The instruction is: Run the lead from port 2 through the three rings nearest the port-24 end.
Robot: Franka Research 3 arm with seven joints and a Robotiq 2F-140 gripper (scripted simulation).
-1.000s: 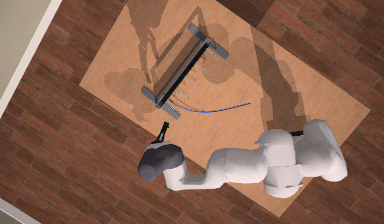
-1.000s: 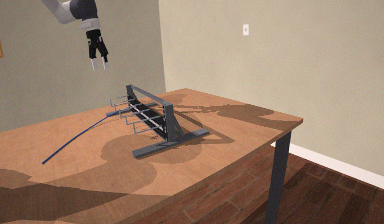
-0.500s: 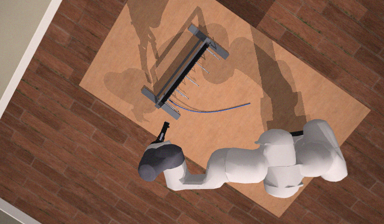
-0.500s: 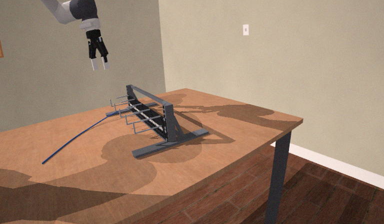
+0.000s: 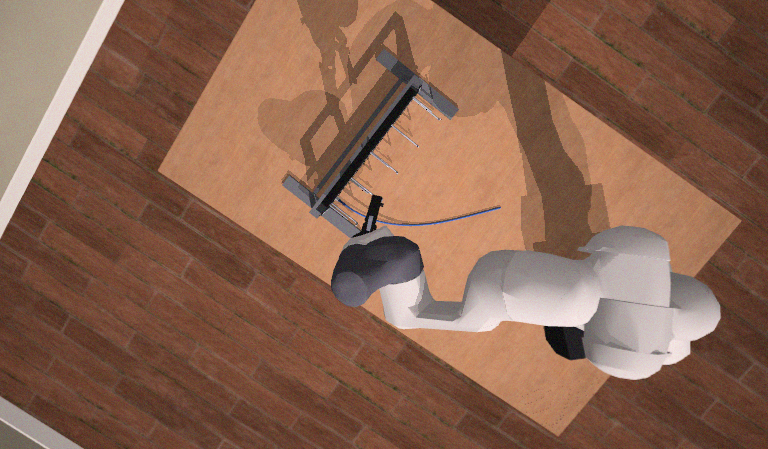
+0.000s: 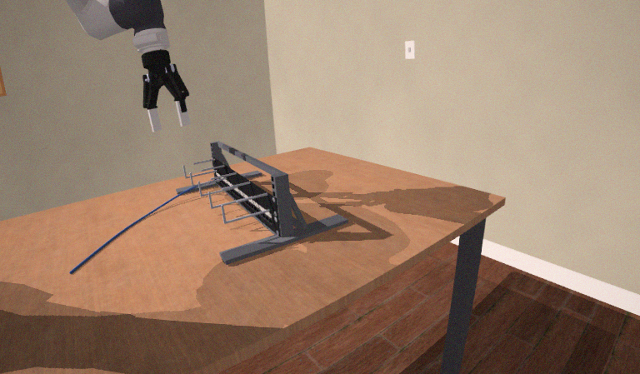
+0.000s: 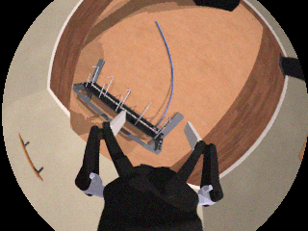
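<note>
The grey rack (image 5: 396, 68) (image 6: 282, 200) (image 7: 119, 106) stands on the wooden table (image 5: 623, 195) (image 6: 330, 280) (image 7: 212, 58). Its black patch panel faces the arm, and several wire rings (image 5: 404, 134) (image 6: 240, 217) stick out from its front. The blue lead (image 5: 436, 222) (image 6: 127, 228) (image 7: 169, 64) leaves the panel at the port-1 end. It curves away over the table top, and its free end (image 5: 498, 207) (image 6: 72, 271) lies on the wood. It does not pass through the rings at the port-24 end. My gripper (image 5: 374, 199) (image 6: 168, 122) (image 7: 156, 121) is open and empty. It hangs high above the port-1 end of the rack.
The table's edge runs close behind the rack's port-1 foot (image 5: 297, 186). A wall stands behind the table. The arm's base (image 5: 640, 302) sits at the table's side, beyond the lead's free end.
</note>
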